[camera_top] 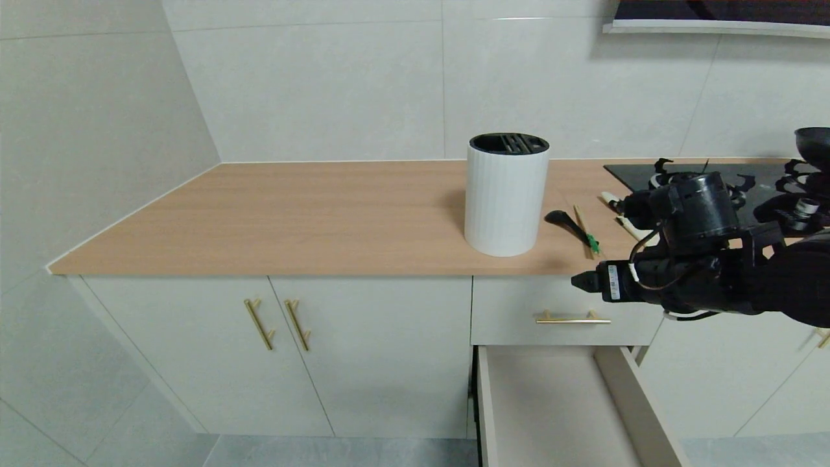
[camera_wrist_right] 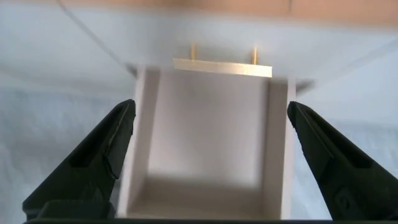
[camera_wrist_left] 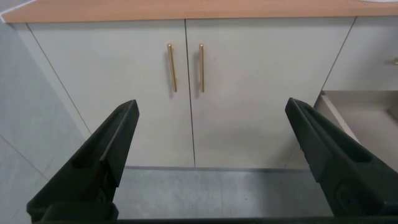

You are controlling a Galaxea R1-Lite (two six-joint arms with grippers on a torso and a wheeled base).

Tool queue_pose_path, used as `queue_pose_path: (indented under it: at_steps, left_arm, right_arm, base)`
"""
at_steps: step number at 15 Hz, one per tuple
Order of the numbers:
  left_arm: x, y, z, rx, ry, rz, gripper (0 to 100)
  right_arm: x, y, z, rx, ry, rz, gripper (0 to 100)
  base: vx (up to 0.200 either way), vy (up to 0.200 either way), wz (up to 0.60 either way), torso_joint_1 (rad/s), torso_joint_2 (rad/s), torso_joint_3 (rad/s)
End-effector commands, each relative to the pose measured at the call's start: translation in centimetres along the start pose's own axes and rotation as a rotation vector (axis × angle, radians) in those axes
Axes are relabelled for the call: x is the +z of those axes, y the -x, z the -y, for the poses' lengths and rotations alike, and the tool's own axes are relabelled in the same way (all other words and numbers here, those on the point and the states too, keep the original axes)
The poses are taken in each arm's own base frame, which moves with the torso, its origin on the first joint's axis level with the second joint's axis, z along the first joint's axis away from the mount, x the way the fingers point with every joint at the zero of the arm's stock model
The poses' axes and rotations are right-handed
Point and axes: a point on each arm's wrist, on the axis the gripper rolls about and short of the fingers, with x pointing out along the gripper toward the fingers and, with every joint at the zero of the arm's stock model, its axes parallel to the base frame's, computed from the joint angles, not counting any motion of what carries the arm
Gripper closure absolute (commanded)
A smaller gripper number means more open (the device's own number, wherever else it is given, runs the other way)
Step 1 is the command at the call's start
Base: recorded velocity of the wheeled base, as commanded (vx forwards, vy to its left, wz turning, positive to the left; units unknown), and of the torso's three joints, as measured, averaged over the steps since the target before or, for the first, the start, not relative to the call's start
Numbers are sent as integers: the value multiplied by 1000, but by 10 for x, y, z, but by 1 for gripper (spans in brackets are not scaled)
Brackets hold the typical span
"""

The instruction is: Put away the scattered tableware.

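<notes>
Hovering w/ R gripper [camera_wrist_right: 210, 112] spread wide, open drawer [camera_wrist_right: 208, 149] just below it; L gripper [camera_wrist_left: 211, 106] also gaping, cabinet doors [camera_wrist_left: 249, 93] ahead.

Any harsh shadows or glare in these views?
Head view: the holder casts only a soft shadow on the counter, with a faint sheen on the wall tile. Left wrist view: cabinet doors evenly lit. Right wrist view: open drawer bright, no hard shadow.
</notes>
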Motion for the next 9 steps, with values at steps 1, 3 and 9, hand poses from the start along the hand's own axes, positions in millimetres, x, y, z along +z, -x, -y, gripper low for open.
queue_pose_path:
  at_steps: [1,3,9]
  left_arm:
    - [0,0,0,1,1,0,0]
    - [0,0,0,1,-1,0,0]
    - [0,0,0,1,1,0,0]
  right_arm:
    - [9,-10,-3,5,-12,44,0]
    - [21,-22,-2,-8,-27,65,0]
    - [42,-43,3,-41,-58,54,0]
  base:
    - [0,0,0,0,0,0]
    - [0,0,0,0,0,0]
    - [0,0,0,9,0,0]
